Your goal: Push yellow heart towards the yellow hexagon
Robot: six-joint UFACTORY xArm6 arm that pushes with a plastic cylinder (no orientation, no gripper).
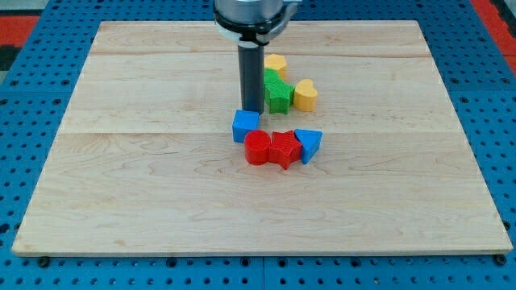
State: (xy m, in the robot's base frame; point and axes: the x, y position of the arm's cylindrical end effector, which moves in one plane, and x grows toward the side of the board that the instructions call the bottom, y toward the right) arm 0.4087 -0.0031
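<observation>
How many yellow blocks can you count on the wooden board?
2. The yellow hexagon lies near the view's top, just right of the rod. The yellow heart sits below and right of it, beside the green block. The rod may hide others.

Heart [305, 95] right of star [279, 94]

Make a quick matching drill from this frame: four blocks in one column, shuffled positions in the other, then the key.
Blocks:
1. yellow heart
2. yellow hexagon
3. blue cube
4. blue triangle

Places:
A. right end of the row with the two red blocks
B. just below my tip
C. nearest the view's top, partly behind the rod
D. right of the green block

Pairs: 1-D, 2-C, 3-B, 4-A
</observation>
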